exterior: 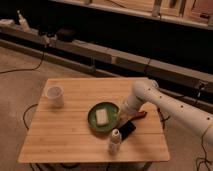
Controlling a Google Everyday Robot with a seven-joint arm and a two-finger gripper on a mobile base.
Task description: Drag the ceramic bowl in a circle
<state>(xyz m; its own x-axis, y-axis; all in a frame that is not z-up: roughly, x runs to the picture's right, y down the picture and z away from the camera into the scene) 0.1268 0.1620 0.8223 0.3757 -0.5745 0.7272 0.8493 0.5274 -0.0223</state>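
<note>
Landmark = ceramic bowl [103,117]: dark green, glossy, wide and shallow, held by its rim above the wooden table [70,137], roughly mid-table and a bit toward the front-right of centre. Pale yellowish rectangular block [102,117] lies inside the bowl, about in its middle. Gripper [121,116] is down at the bowl's right rim, closed on it; contact point is hidden by the wrist. White arm [160,102] comes in from the right of the bowl, elbow joint above and to the right of it, upper arm running off the frame edge at lower right. White cup [55,96] stands upright to the left of the bowl and further back, well apart from it, near the table's back-left corner. Small white bottle [115,141] stands upright just in front of the bowl's right side, near but not touching as far as visible. Dark flat object [128,129] lies right of the bowl's front edge, between the bottle and the gripper, close to the rim. Reddish-brown object [138,116] lies just right of the bowl behind the dark one, partly covered by the arm. Behind the bowl, past the table's far edge, a long low ledge [100,50] runs across the scene with cables [30,67] trailing on the floor to the left.
</note>
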